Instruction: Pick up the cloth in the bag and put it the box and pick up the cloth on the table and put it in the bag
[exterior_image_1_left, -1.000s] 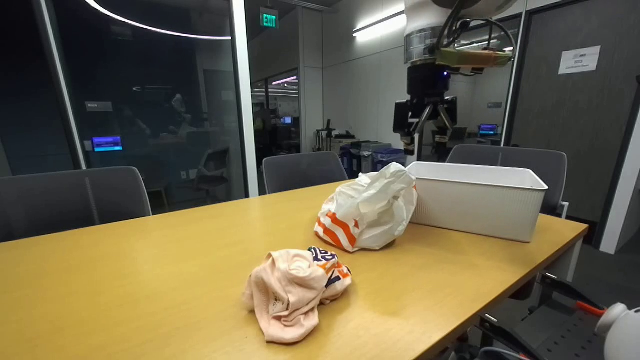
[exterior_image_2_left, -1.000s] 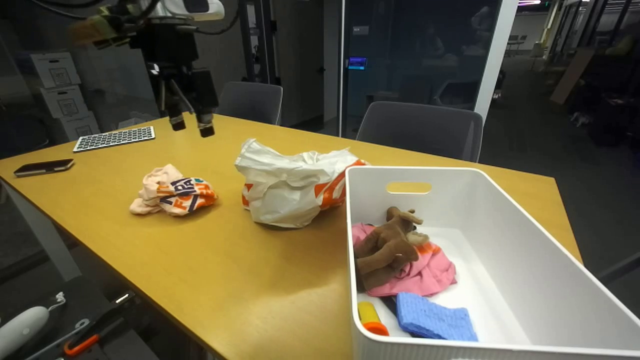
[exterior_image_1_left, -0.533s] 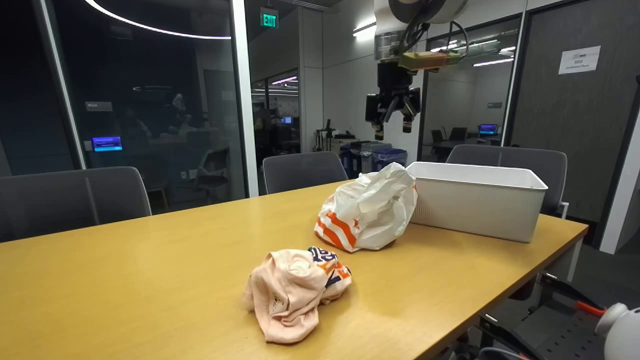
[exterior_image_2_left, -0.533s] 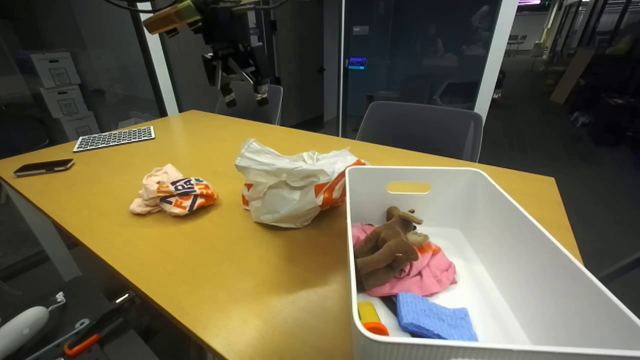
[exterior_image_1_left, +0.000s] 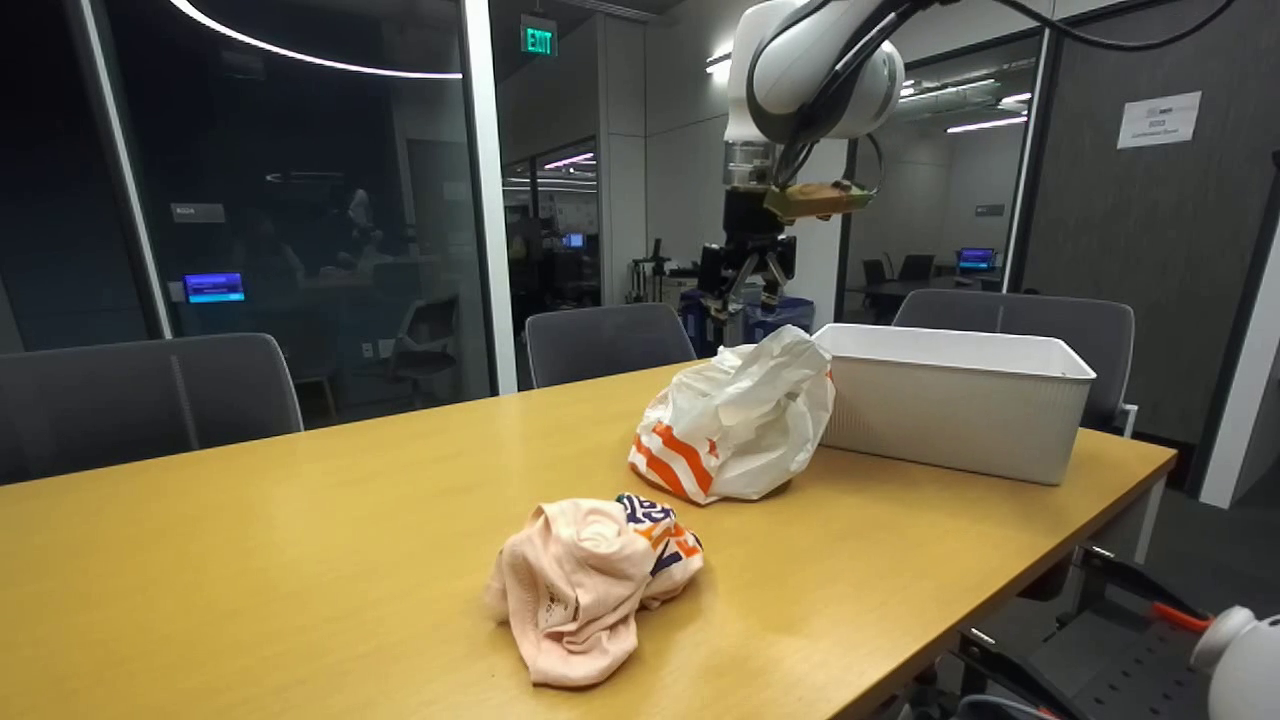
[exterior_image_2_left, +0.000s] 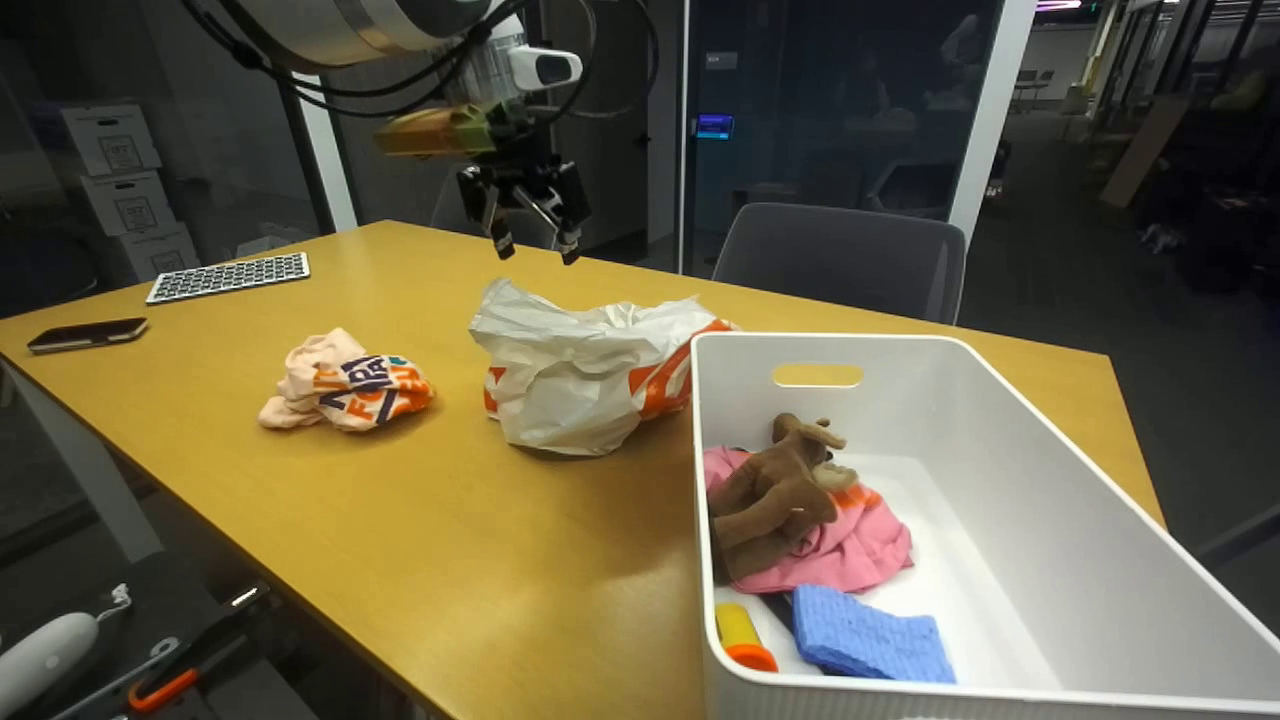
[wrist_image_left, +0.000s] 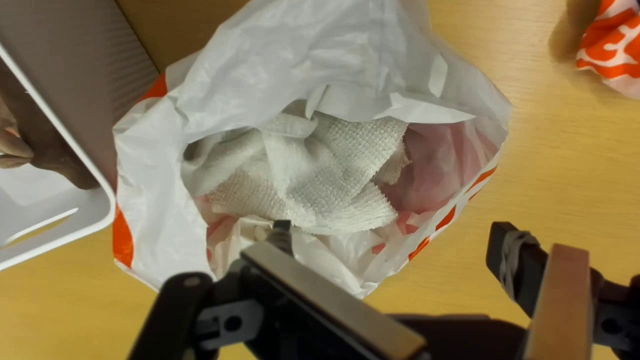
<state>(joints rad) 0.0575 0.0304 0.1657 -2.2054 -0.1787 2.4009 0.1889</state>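
The white cloth (wrist_image_left: 340, 165) lies inside the bag (exterior_image_2_left: 575, 385) on the tabletop (exterior_image_2_left: 480, 540), the pincer (exterior_image_2_left: 537, 252) hanging higher up, jaws apart

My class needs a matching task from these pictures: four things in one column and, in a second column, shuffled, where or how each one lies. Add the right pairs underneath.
Column one
1. Peach cloth
2. White cloth
3. Brown soft toy
4. Keyboard

Column two
A. Inside the bag
B. Flat on the table
C. In the box, partly over the pink cloth
D. Bunched up on the table

Right pairs: 1-D, 2-A, 3-C, 4-B
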